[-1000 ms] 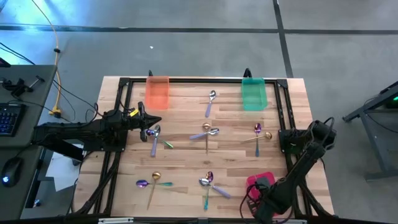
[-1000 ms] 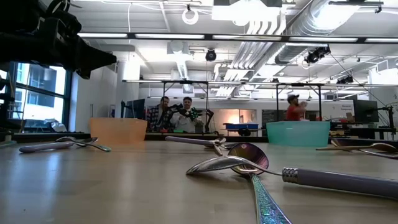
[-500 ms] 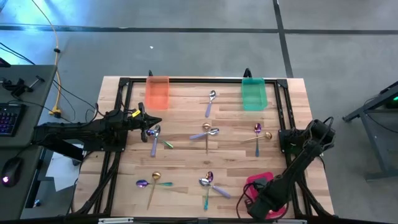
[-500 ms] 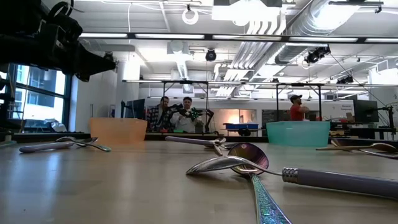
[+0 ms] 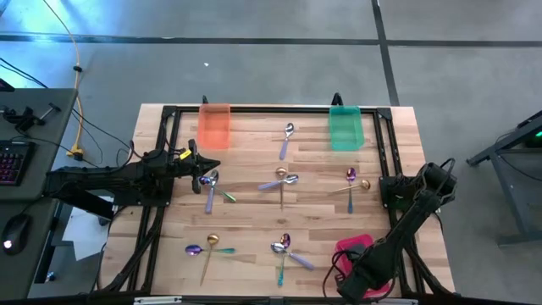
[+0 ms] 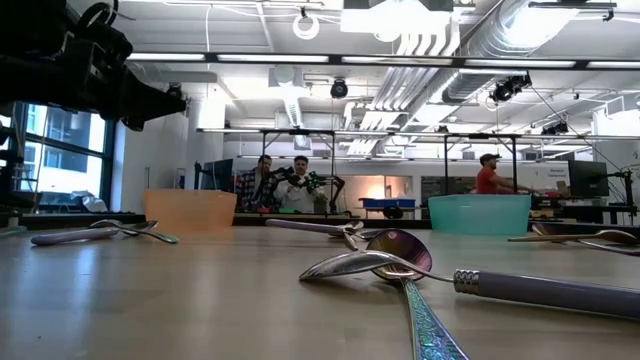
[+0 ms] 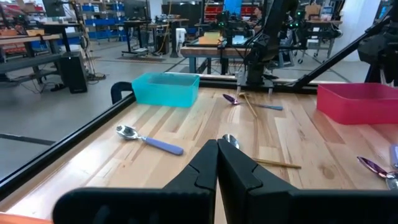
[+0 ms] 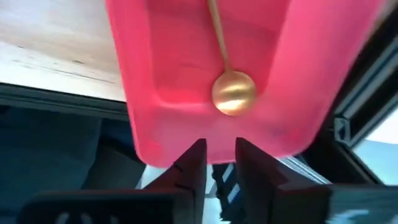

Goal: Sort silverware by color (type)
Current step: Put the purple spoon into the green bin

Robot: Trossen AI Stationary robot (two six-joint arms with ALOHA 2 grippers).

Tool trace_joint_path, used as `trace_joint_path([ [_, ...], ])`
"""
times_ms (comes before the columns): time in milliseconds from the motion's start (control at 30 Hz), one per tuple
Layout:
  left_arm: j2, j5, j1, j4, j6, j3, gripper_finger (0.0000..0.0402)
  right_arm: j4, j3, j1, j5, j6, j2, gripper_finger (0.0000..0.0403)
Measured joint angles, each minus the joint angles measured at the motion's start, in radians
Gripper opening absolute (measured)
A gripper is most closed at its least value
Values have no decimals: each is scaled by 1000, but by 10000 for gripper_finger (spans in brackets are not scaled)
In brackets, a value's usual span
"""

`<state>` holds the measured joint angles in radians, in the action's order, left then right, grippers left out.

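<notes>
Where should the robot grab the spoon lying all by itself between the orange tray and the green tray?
Probably mid-handle on the lavender-handled spoon, coming straight down with fingers across it. It lies flat with bare wood on both sides, and the slim straight handle looks easier to pinch than the rounded bowl.

Counter (image 5: pixel 254 220): pale wood planks, matt, visible grain. Spoons: polished metal, glossy; gold spoon (image 8: pixel 232 93) mirror-bright, lavender-handled spoon (image 7: pixel 149 140) with matt handle, one iridescent spoon (image 6: pixel 420 300) with glittery handle. Pink tray (image 8: pixel 161 68): smooth plastic. Orange tray (image 5: pixel 214 124) and green tray (image 5: pixel 345 127): translucent plastic.
</notes>
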<state>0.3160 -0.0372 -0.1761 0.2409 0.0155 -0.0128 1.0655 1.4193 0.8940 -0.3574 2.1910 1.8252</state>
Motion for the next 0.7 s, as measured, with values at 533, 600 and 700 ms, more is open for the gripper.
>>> trace_joint_path([
  [533, 0, 0, 0, -1, -3, 0, 0, 139, 93, -130, 205, -275, -1, 1],
  [600, 0, 0, 0, -6, -4, 0, 0, 143, 91, -165, 280, -342, -1, 0],
  [700, 0, 0, 0, -5, -10, 0, 0, 130, 90, -213, 420, -449, -1, 0],
])
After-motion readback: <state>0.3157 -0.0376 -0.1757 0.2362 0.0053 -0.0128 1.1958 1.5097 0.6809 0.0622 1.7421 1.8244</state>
